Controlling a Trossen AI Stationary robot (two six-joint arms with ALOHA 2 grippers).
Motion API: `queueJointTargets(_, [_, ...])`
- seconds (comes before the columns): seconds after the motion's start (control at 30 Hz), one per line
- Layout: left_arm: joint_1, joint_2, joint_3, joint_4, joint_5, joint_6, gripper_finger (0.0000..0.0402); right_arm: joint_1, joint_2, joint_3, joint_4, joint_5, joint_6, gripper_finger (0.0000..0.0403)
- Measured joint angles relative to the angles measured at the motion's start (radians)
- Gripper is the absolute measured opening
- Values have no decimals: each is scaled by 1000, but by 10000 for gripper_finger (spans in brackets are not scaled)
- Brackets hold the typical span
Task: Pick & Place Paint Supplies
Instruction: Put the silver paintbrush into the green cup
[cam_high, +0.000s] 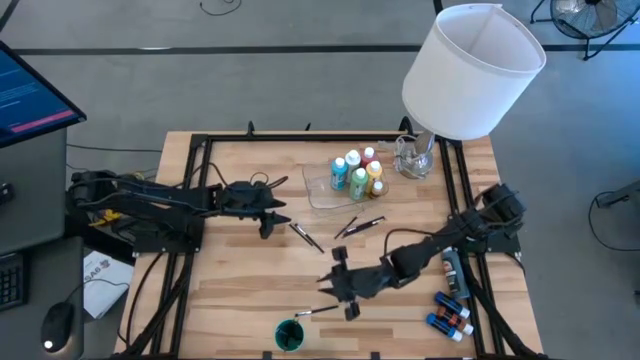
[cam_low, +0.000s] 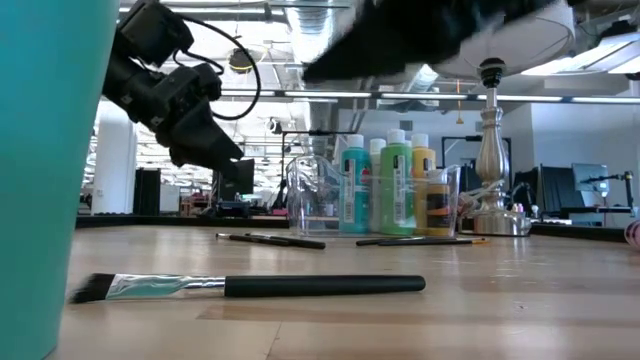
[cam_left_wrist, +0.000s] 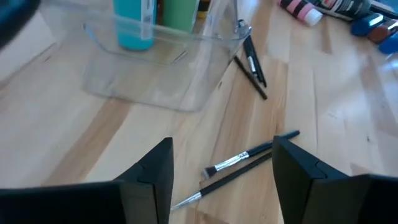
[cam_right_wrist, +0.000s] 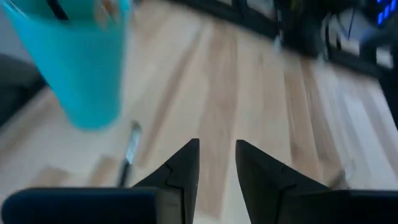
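In the high view, the left gripper (cam_high: 268, 222) is seen over the table's left-centre, just beside two thin brushes (cam_high: 306, 236). The right gripper (cam_high: 337, 288) hangs near the front edge, close to a teal cup (cam_high: 290, 335) and a brush (cam_high: 318, 311) lying beside it. White-capped paint bottles (cam_high: 357, 172) stand in a clear tray (cam_high: 318, 187) next to a lamp with a white shade (cam_high: 472, 70); more bottles (cam_high: 450, 312) lie at the right edge.

In the low view, a flat brush (cam_low: 255, 286) lies on the wood, the cup (cam_low: 50, 170) at its bristle end.

In the left wrist view, the fingers (cam_left_wrist: 157, 177) are held well apart above two brushes lying side by side, nothing being gripped.

In the blurred right wrist view, the fingers (cam_right_wrist: 185, 165) stand close together with a narrow gap, seemingly empty, near the cup (cam_right_wrist: 84, 62).
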Motion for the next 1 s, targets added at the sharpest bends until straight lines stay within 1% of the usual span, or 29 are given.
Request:
queueJointTargets(0.1, [0,0,0,13,0,2,163,14,-1,1,78,-2,-6,97])
queueJointTargets(0.2, [0,8,0,12,0,2,163,14,-2,2,49,-7,26,98])
queueJointTargets(0.3, [0,8,0,17,-1,2,163,10,-2,1,-10,-47,74,98])
queueJointTargets(0.37, [0,8,0,18,-1,1,163,4,-2,1,-18,-67,123,98])
queueJointTargets(0.5, [-6,8,0,19,-1,-12,163,14,-2,1,-1,-126,159,98])
queueJointTargets(0.63, [-21,8,-19,30,-1,-27,163,45,-1,1,20,-135,172,98])
queueJointTargets(0.73, [-29,8,-60,77,-2,-56,163,67,-1,1,57,-135,185,98])
queueJointTargets(0.87, [-35,8,-132,138,-3,-106,163,86,67,0,168,-132,187,98])
queueJointTargets(0.97, [-56,8,-187,213,-7,-145,163,86,162,33,288,-132,192,98])
queueJointTargets(1.0, [-67,8,-204,238,-6,-158,163,83,184,44,287,-132,200,98])
